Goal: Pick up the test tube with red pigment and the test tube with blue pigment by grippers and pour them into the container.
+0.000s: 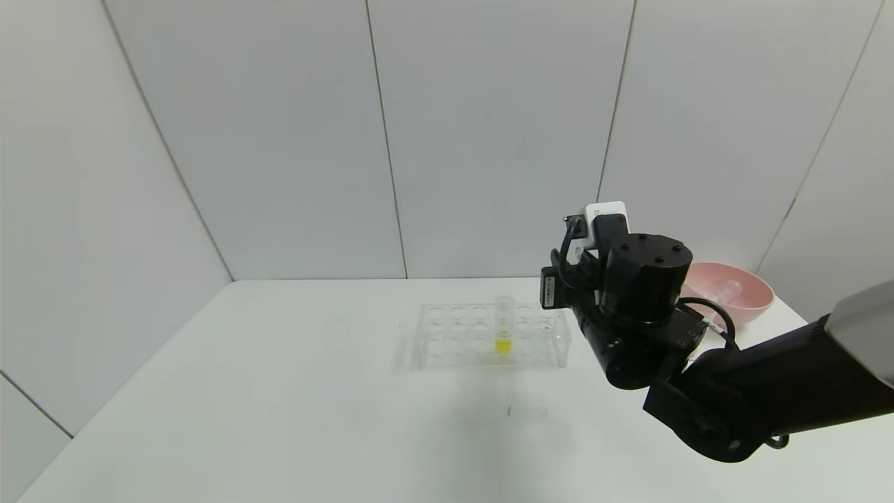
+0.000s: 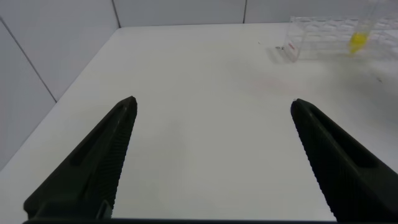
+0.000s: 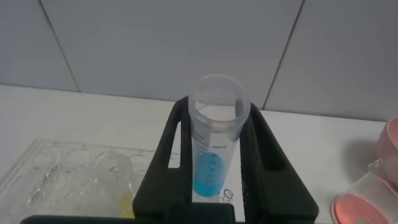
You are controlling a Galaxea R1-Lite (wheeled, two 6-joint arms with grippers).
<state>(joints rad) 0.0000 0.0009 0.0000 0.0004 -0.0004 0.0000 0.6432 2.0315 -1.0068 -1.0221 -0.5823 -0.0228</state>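
My right gripper (image 3: 217, 109) is shut on the test tube with blue pigment (image 3: 214, 149), a clear graduated tube with cyan-blue liquid in its lower part, held upright above the table. The container (image 3: 368, 198), a clear glass beaker holding reddish liquid, stands close beside it. In the head view the right arm (image 1: 642, 293) hides the tube and the beaker. The test tube with red pigment is out of view. My left gripper (image 2: 213, 106) is open and empty over bare table, far from the rack.
A clear many-holed rack (image 1: 489, 335) holds a tube with yellow liquid (image 1: 503, 325); both also show in the right wrist view (image 3: 68, 174). A pink bowl (image 1: 751, 286) with a clear object inside stands at the back right, behind the right arm.
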